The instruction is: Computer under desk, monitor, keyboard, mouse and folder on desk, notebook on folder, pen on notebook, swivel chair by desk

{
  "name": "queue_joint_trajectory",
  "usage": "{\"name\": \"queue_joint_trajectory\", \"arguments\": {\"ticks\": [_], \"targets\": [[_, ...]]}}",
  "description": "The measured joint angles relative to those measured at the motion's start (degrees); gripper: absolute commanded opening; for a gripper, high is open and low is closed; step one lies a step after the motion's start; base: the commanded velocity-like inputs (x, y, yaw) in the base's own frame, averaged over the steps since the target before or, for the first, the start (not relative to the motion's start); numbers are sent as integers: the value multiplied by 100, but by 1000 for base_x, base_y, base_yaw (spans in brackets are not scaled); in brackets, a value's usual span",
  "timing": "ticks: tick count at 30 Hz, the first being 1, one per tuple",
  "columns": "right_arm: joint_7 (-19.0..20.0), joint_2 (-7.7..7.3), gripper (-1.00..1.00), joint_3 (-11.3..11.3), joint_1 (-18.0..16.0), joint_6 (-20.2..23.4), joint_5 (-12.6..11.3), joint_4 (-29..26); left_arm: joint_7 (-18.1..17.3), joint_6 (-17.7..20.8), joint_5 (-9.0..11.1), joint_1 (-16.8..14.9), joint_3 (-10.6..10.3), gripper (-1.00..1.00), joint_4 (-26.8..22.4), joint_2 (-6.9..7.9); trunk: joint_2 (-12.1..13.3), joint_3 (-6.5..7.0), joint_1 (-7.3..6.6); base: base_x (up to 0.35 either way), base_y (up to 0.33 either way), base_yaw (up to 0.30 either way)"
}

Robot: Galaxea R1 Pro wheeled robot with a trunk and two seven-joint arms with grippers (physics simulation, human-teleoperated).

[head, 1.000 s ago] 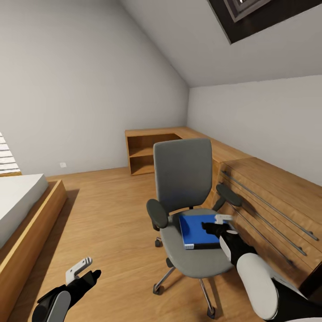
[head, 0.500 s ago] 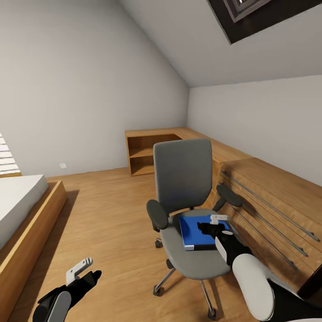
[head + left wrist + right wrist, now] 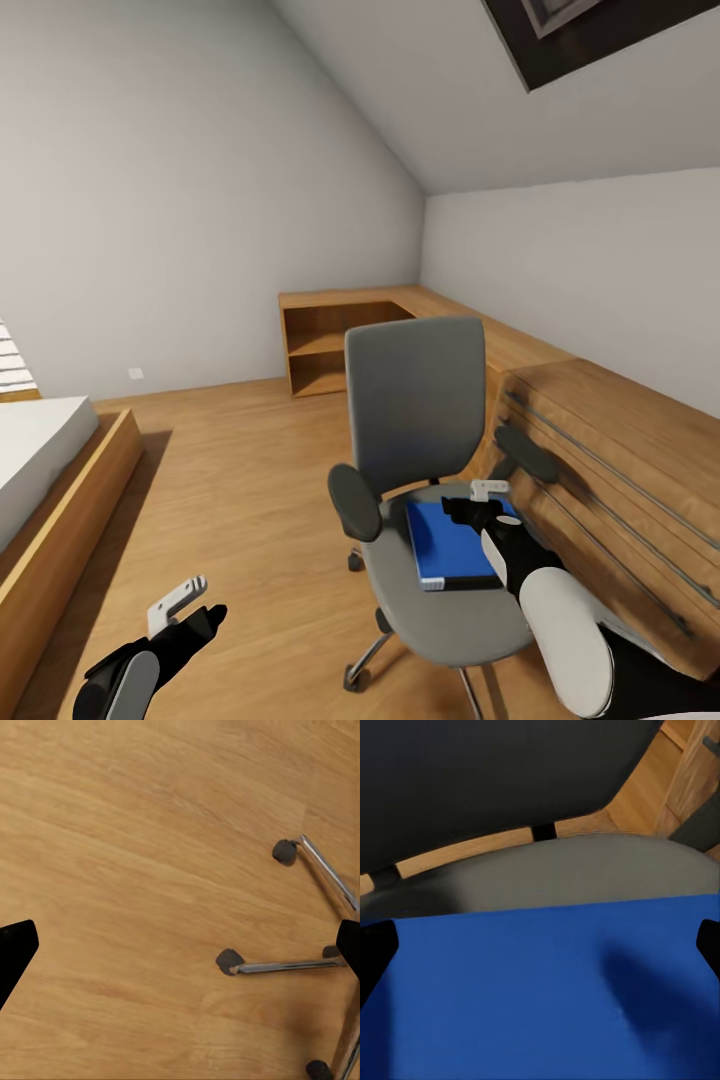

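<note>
The grey swivel chair (image 3: 415, 405) stands in the middle of the room with the bright blue folder (image 3: 447, 543) lying flat on its seat. My right gripper (image 3: 478, 505) hovers open just above the folder's far right corner. In the right wrist view the folder (image 3: 540, 990) spreads wide between the parted fingertips, with the chair seat and back beyond it. My left gripper (image 3: 190, 607) hangs open low over the wooden floor, left of the chair. Its wrist view looks down on the chair's chrome base legs (image 3: 300, 964) and casters. The desk, monitor, keyboard, mouse, notebook, pen and computer are out of view.
An oak shelving unit (image 3: 340, 340) runs along the far wall and turns along the right wall, where a wooden front with metal rails (image 3: 620, 490) stands close to the chair. A bed with a wooden frame (image 3: 50, 500) lies at the left. Open floor spreads between bed and chair.
The head view has shifted, so the chair looks nearer and larger. My right gripper moved slightly left over the folder. The left gripper stayed put.
</note>
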Motion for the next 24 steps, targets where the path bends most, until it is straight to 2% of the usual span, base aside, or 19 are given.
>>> {"name": "queue_joint_trajectory", "arguments": {"ticks": [15,24], "targets": [[-1,-21,100,0,0,0,28,-4,6,0,9,0,0,100,2,0,0,0,2,57,0,0],[-9,-22,100,0,0,10,31,-2,5,0,4,0,0,100,2,3,0,0,1,125,0,0]]}}
